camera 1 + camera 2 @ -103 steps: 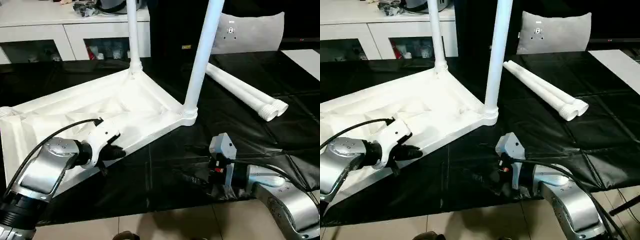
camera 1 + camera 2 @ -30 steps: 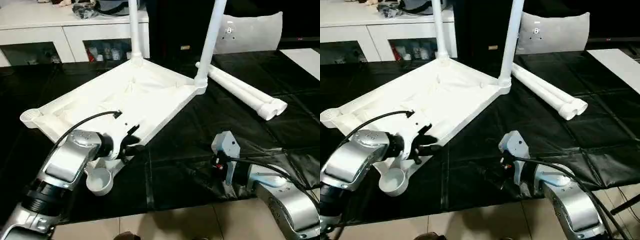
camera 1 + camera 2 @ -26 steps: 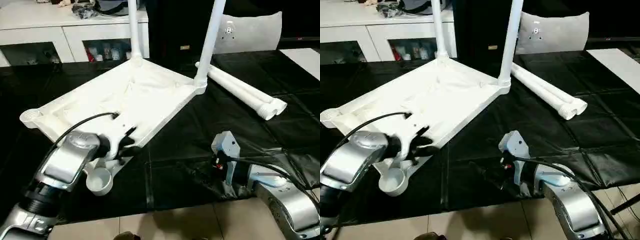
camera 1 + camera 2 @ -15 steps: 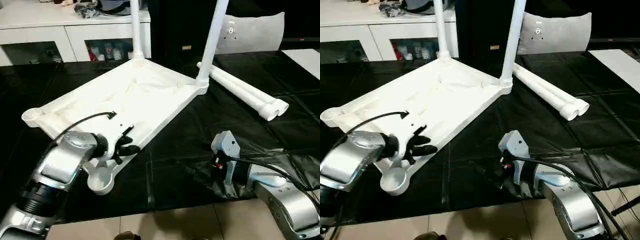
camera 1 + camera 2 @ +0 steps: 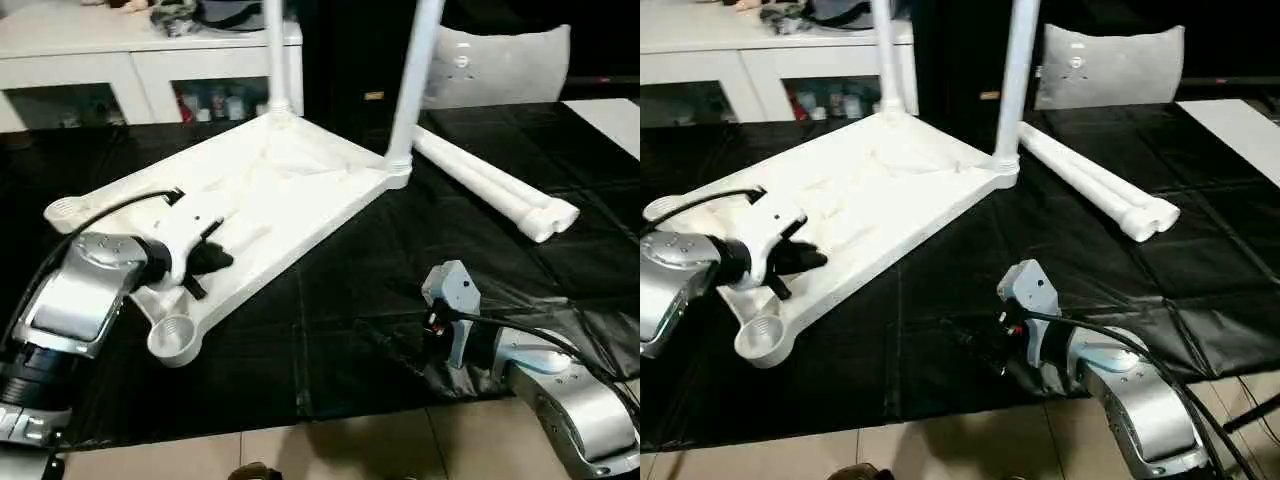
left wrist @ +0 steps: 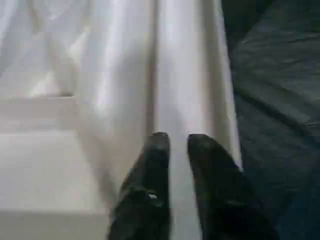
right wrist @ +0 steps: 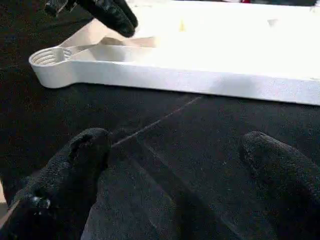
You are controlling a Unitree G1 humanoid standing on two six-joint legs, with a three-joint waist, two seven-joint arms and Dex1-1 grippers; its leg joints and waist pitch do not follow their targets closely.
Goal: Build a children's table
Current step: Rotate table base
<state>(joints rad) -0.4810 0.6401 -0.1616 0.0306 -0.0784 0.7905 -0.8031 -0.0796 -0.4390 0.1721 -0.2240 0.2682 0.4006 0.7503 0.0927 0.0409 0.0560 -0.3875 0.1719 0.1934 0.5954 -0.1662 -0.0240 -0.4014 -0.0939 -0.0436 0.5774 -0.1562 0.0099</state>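
The white tabletop (image 5: 290, 185) lies upside down on the black mat, ribbed side up. Two white legs (image 5: 410, 80) stand upright in its far corner sockets. An empty round socket (image 5: 172, 340) faces me at the near corner, another (image 5: 62, 210) at the left. Two loose legs (image 5: 500, 185) lie side by side to the right. My left gripper (image 5: 215, 260) hovers over the tabletop's near end; its fingers (image 6: 157, 150) are together, holding nothing. My right gripper (image 7: 182, 155) stands wide open low over the mat (image 5: 940, 350), short of the tabletop's long edge.
A grey-white cushion (image 5: 500, 65) leans at the back right. White cabinets (image 5: 150, 60) run along the back left. The mat's front edge (image 5: 350, 415) lies just below my right forearm, with floor tiles beyond. A white sheet (image 5: 615, 115) sits at the far right.
My left gripper has left the tabletop's near long edge and pulled back to the left, over the ribbed inside. The near socket sits slightly further left. The right arm has stayed put.
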